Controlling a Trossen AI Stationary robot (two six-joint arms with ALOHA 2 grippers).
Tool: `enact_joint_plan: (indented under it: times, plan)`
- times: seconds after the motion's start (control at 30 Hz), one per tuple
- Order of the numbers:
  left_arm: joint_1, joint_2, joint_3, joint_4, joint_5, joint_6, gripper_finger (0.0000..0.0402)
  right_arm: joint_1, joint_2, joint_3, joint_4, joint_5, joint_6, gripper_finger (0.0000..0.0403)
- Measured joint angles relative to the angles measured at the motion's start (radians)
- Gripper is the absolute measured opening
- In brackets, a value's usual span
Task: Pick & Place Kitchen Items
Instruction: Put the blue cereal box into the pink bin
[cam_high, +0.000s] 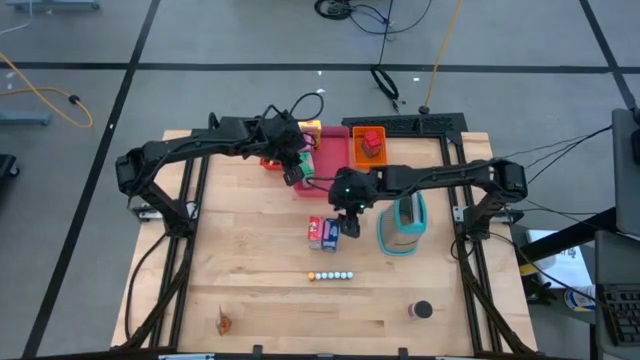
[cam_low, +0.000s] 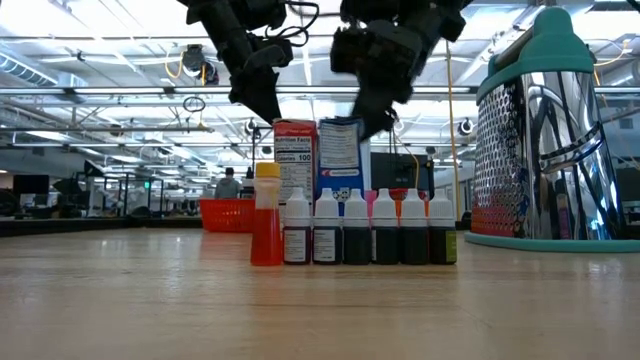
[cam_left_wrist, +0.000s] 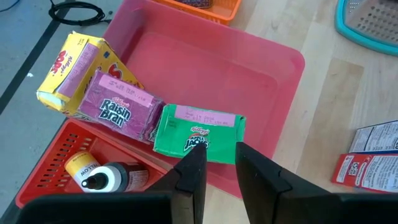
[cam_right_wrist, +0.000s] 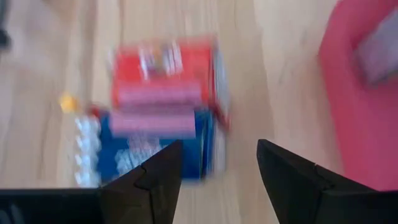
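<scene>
Looking down from the high view, we see the right gripper (cam_high: 351, 226) hanging just right of the red box (cam_high: 316, 233) and blue box (cam_high: 331, 234) at mid-table, with the grater (cam_high: 402, 224) close on its right; a swing that way could clip the grater. The left gripper (cam_high: 292, 176) sits over the pink tray (cam_high: 325, 158) at the far side. Open board lies near us, holding only the small bottles, the can (cam_high: 420, 310) and a small item at the near left.

From the low view, we judge the main risk: the bottles (cam_low: 355, 228) stand in a tight row just in front of the boxes, so a low or skewed descent could topple them.

In the left wrist view, the fingers (cam_left_wrist: 193, 171) stand narrowly apart, empty, above the green box (cam_left_wrist: 198, 135), which lies in the tray beside the purple box (cam_left_wrist: 121, 111) and yellow box (cam_left_wrist: 68, 71); the tray wall leaves little side room.

In the right wrist view, the jaws are spread wide and empty, with the boxes ahead
</scene>
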Motion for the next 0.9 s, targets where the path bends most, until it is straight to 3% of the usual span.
enact_joint_plan:
  times: [0.2, 0.3, 0.57, 0.9]
  plan:
    - [0.000, 0.000, 0.000, 0.000, 0.000, -0.001, 0.0088, 0.011, 0.042, 0.001, 0.028, -0.018, 0.012, 0.0186]
    - [0.000, 0.000, 0.000, 0.000, 0.000, -0.001, 0.0088, 0.011, 0.054, 0.002, 0.030, -0.022, 0.013, 0.0161]
    - [0.000, 0.000, 0.000, 0.000, 0.000, -0.002, 0.0088, 0.011, 0.047, 0.001, 0.028, -0.014, -0.012, 0.0014]
    - [0.000, 0.000, 0.000, 0.000, 0.000, -0.002, 0.0088, 0.011, -0.014, -0.001, 0.011, -0.009, -0.026, 0.0002]
